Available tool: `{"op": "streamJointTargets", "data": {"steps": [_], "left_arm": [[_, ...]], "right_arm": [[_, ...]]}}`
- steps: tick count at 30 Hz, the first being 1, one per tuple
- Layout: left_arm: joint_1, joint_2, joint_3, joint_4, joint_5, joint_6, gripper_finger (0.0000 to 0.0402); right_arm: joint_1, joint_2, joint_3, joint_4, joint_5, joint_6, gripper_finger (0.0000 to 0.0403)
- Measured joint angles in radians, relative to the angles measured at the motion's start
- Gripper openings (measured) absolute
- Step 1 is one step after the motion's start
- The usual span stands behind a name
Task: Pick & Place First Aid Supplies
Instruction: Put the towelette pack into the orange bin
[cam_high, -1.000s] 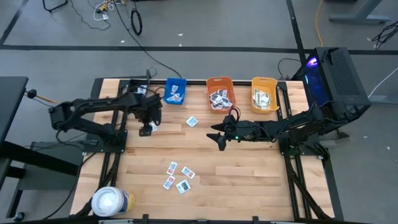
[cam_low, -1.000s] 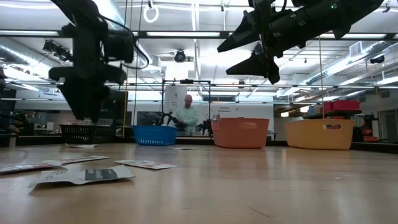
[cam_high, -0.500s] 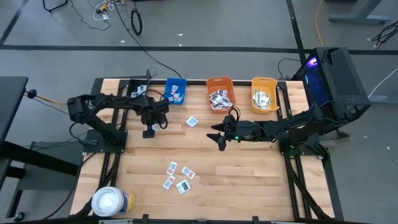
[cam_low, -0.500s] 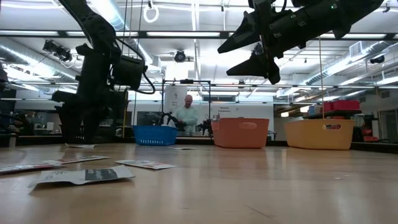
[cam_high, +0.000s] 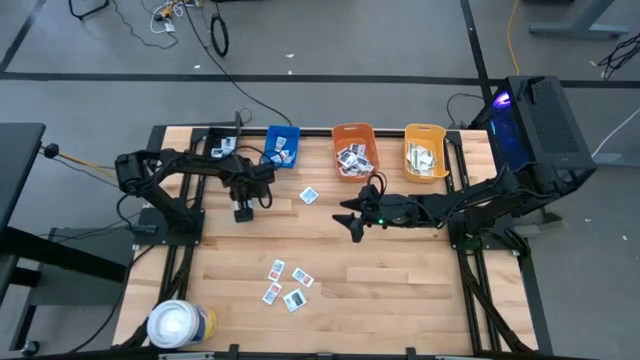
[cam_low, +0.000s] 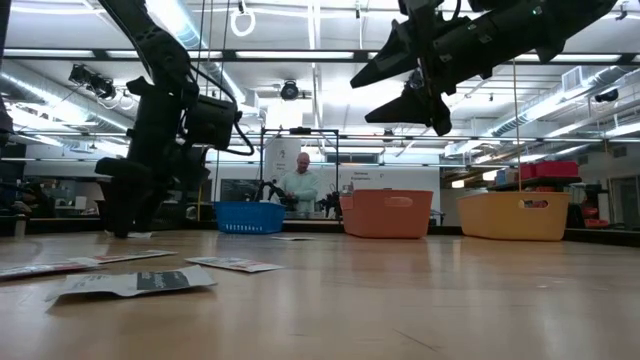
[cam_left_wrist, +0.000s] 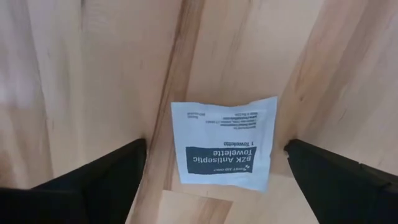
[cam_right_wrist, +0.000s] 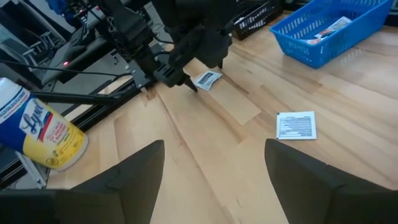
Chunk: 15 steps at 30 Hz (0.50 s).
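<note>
from my station, nearest the left wrist camera, i find the left gripper spread wide with nothing in it, one finger either side of a single antiseptic towelette packet lying flat on the wooden table; neither finger touches it that i can see. in the high view this gripper is down over the table's left part, near the blue bin. my assessment of the packet: a thin foil-paper sachet, very light, limp rather than stiff, smooth-faced and likely to slide on the boards if pushed sideways. it offers no height to pinch, so i judge the hold should be across its shorter span, fingers pressed to the wood and closing so the sachet buckles up between them; a corner grab risks it slipping out. farther off, a loose cluster of similar packets lies toward the front of the table, and one more packet lies near mid-table. the right gripper hangs above mid-table, fingers well parted and empty, waiting. beyond it at the far edge stand the orange bin and yellow bin, both already holding supplies. a large wipes tub sits at the front left corner.
</note>
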Motion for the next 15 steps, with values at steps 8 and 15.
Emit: {"op": "streamJointTargets", "data": {"steps": [8, 15], "left_arm": [[0.000, 0.000, 0.000, 0.002, 0.010, -0.012, 0.0339], [0.000, 0.000, 0.000, 0.005, 0.016, -0.011, 0.0284]], "right_arm": [[-0.002, 0.000, 0.000, 0.000, 0.016, -0.002, 0.0278], [-0.002, 0.000, 0.000, 0.001, 0.016, 0.002, 0.0278]]}}
